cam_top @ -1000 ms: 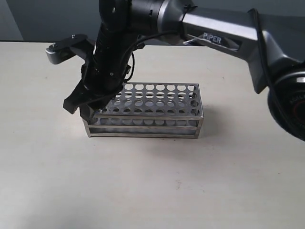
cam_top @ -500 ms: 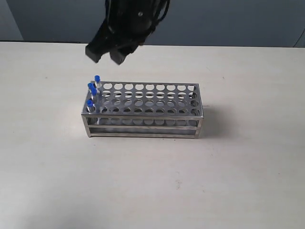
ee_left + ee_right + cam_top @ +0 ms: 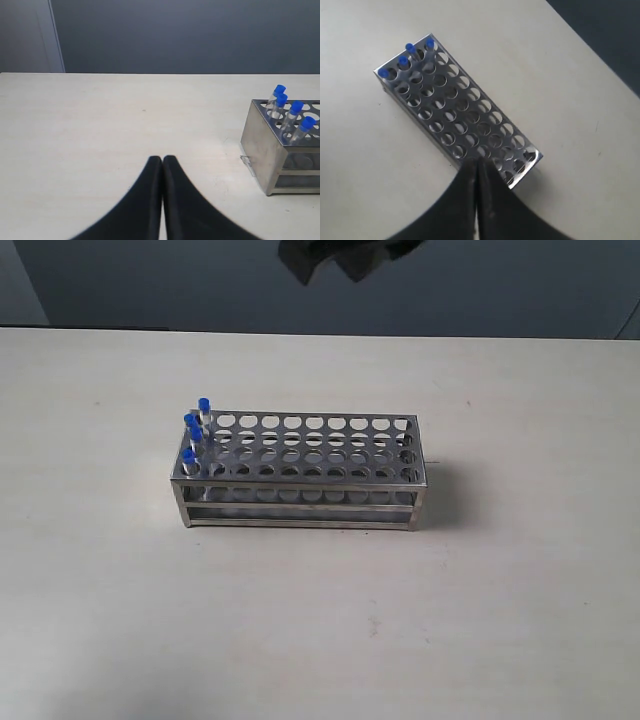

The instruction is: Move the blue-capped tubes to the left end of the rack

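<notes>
Exterior view: silver rack [image 3: 300, 512] mid-tabletop [image 3: 320, 630]; all four blue-capped tubes [image 3: 192, 430] stand in its left-end holes; task judged complete, nothing left. Left wrist view: left gripper [image 3: 162, 161] pressed together, empty, apart from rack. Right wrist view: right gripper [image 3: 476, 164] pressed together, empty, above rack.

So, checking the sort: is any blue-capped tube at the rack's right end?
No, all four blue-capped tubes stand in the leftmost column of the rack.

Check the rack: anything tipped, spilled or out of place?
Nothing stands out. All four blue-capped tubes sit in holes at the left end of the rack, leaning slightly, none fallen. It stands flat on the table. The left gripper and right gripper are shut, empty, clear of it.
</notes>
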Available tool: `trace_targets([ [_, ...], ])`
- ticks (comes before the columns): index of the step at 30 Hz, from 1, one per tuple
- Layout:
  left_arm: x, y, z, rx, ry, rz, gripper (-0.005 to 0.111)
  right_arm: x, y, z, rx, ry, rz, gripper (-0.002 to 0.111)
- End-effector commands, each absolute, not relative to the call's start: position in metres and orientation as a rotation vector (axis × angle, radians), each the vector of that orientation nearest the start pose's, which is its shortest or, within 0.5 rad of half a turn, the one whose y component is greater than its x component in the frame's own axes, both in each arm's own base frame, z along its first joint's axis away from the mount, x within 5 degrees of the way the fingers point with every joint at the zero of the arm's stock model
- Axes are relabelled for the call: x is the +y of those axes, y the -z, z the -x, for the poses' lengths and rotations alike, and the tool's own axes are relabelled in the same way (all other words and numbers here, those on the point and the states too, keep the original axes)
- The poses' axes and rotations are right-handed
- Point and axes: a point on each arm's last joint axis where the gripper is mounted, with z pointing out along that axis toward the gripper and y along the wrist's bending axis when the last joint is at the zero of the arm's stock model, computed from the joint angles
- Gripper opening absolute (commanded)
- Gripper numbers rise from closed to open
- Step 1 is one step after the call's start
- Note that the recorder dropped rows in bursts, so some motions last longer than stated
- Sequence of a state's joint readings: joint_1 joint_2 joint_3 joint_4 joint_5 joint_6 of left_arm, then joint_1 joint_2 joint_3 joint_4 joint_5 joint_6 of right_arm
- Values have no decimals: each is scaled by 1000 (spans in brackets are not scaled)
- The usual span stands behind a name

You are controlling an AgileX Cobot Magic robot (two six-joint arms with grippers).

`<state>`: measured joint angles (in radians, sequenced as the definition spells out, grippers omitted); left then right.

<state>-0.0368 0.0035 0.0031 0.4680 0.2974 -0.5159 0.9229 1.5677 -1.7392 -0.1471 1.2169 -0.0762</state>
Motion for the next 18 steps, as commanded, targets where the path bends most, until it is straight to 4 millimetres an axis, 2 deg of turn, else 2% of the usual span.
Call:
trace_targets([
  [1,9,-190,-55,1740,-33,117,1,232,-425,-193,2304,-229,1003,-1],
  [7,9,-190,-55,1740,-31,118,1,220,-436,-191,2253,-169,977,-1],
  [12,9,-189,-55,1741,-31,119,1,200,-443,-192,2249,-74,767,-1],
  [14,9,-189,-55,1741,-31,119,1,192,-437,-188,2250,-35,767,-1],
  [18,9,-189,-55,1741,-31,119,1,185,-420,-184,2080,-59,809,-1],
])
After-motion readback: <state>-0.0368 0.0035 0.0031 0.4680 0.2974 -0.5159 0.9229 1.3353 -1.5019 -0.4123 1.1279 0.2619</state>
